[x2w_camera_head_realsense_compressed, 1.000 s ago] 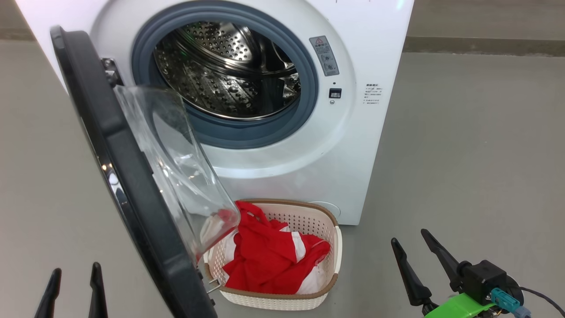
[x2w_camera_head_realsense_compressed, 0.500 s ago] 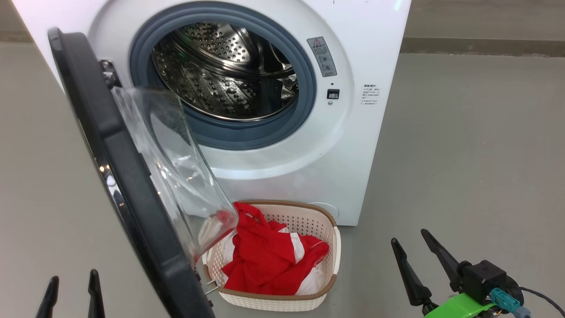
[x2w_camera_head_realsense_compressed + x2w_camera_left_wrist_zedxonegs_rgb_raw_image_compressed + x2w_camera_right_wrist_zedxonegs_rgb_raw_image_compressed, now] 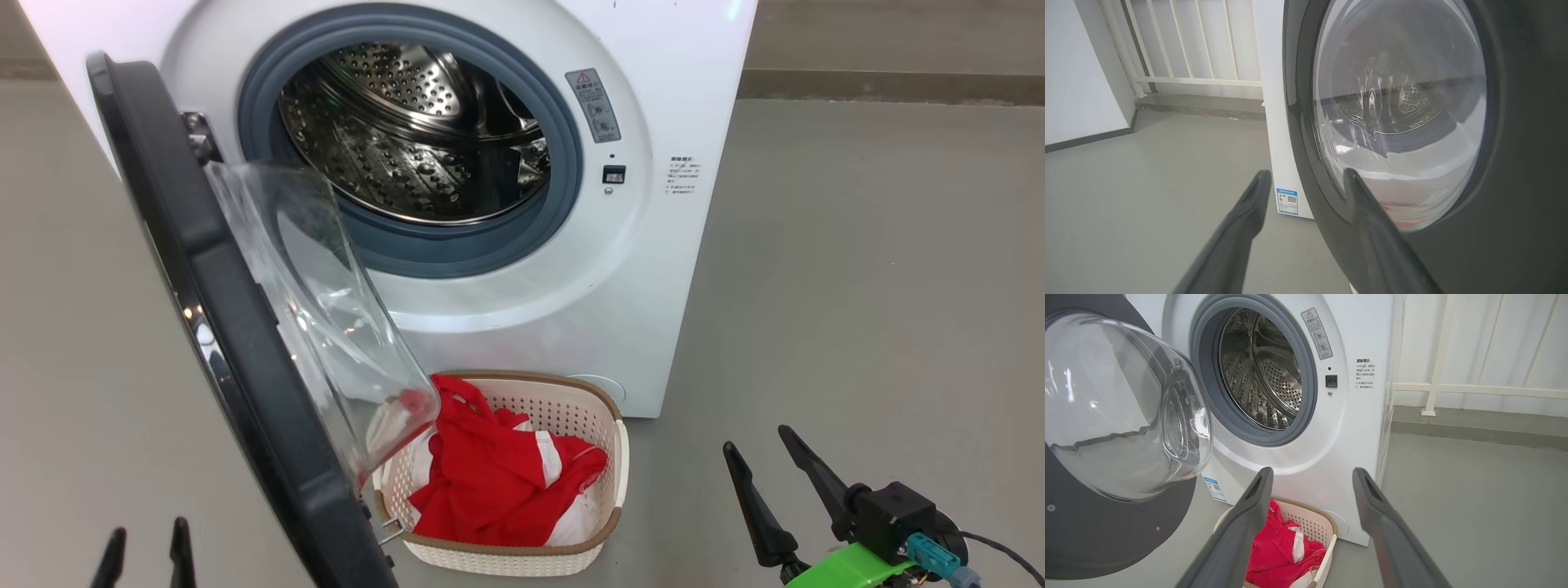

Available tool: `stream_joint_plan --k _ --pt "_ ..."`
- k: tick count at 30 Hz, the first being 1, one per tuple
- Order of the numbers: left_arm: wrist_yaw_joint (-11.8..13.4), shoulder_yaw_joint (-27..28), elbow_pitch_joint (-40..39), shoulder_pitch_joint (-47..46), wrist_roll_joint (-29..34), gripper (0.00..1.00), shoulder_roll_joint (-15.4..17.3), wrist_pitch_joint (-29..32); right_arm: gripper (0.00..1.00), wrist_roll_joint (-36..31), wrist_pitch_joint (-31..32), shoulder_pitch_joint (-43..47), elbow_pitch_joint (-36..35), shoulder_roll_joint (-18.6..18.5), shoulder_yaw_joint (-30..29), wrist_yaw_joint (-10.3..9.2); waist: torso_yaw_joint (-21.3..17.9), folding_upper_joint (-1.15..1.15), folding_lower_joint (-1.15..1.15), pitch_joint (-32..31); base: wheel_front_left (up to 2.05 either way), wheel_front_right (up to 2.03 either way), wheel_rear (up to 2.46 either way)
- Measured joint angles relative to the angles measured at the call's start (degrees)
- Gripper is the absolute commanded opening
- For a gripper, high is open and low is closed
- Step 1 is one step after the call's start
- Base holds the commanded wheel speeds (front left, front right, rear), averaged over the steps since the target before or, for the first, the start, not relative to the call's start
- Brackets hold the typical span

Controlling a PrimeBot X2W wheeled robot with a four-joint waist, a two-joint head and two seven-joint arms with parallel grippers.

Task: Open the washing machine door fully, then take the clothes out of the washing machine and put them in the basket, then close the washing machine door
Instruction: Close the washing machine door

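Observation:
The white washing machine (image 3: 653, 245) stands with its steel drum (image 3: 408, 131) showing no clothes inside. The washing machine door (image 3: 220, 327) is swung out towards me at the left, its glass bowl (image 3: 326, 310) overhanging the basket (image 3: 522, 549). The red and white clothes (image 3: 490, 482) lie in the basket on the floor before the machine. My left gripper (image 3: 147, 531) is open at the lower left, outside the door. In the left wrist view the left gripper (image 3: 1306, 173) points at the door (image 3: 1527, 163) rim, apart from it. My right gripper (image 3: 758, 439) is open and empty, right of the basket.
Grey floor (image 3: 857, 286) spreads to the right of the machine and to the left of the door. A low kerb (image 3: 1474, 424) and a white railing (image 3: 1437, 355) run behind. A blue sticker (image 3: 1287, 201) marks the machine's front panel.
My left gripper has sunk towards the bottom edge of the head view and its fingers stand slightly closer together. The picture has shifted a little to the left. The right gripper has not moved.

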Motion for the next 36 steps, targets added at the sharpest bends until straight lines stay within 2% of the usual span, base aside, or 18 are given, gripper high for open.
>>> stream_joint_plan --k 1,4,5,8,12,16,19,22,29,32,36 --pt "0.0 0.0 0.5 0.0 0.0 0.00 0.0 0.0 1.00 0.0 0.0 0.0 0.0 0.0 0.0 0.00 0.0 0.00 0.00 0.0 0.00 0.00 0.00" --pt "0.0 0.2 1.9 -0.4 -0.9 0.00 0.0 0.0 1.00 0.0 0.0 0.0 0.0 0.1 0.0 0.00 -0.2 0.00 0.00 -0.1 0.00 0.00 0.00" --pt "-0.1 0.5 3.4 -1.0 -3.0 0.00 -0.1 0.0 1.00 0.0 0.0 0.0 0.0 0.1 0.0 0.00 -0.2 0.00 0.00 -0.2 0.00 0.00 0.00" --pt "-0.1 2.4 7.3 -3.4 -14.5 0.00 -0.5 2.8 1.00 0.0 0.0 0.0 0.1 0.2 0.0 0.00 -0.2 0.00 0.00 -0.3 0.00 0.00 0.00" --pt "0.3 3.6 7.3 -7.1 -30.6 0.00 -0.6 9.7 1.00 0.0 0.0 0.0 0.2 0.1 -0.2 0.00 -0.1 0.00 0.00 -0.3 0.00 0.00 0.00" --pt "4.0 4.3 2.3 -9.1 -48.0 0.00 -0.8 15.5 1.00 -0.1 0.0 0.0 0.2 0.2 -0.2 0.00 -0.2 0.00 0.00 -0.3 0.00 0.00 0.00" --pt "8.3 4.1 -3.8 -9.6 -60.5 0.00 -0.8 18.9 1.00 -0.1 0.0 0.0 0.2 0.2 -0.2 0.00 -0.2 0.00 0.00 -0.3 0.00 0.00 0.00" --pt "12.7 3.1 -10.7 -9.5 -69.3 0.00 -0.8 20.9 1.00 -0.1 0.0 0.0 0.1 0.2 -0.2 0.00 -0.4 0.00 0.00 -0.2 0.00 0.00 0.00" --pt "20.5 -0.2 -24.4 -8.0 -84.1 0.00 -0.8 23.0 1.00 -0.1 0.0 0.0 0.2 0.3 -0.2 0.00 -0.7 0.00 0.00 -0.2 0.00 0.00 0.00" --pt "22.7 -1.2 -27.8 -6.8 -86.6 0.00 -0.8 24.1 1.00 -0.1 0.0 0.0 0.3 0.3 -0.1 0.00 -0.8 0.00 0.00 -0.3 0.00 0.00 0.00" --pt "24.7 -2.6 -31.0 -5.7 -86.7 0.00 -0.7 24.9 1.00 -0.1 0.0 0.0 0.3 0.3 0.0 0.00 -1.1 0.00 0.00 -0.5 0.00 0.00 0.00"
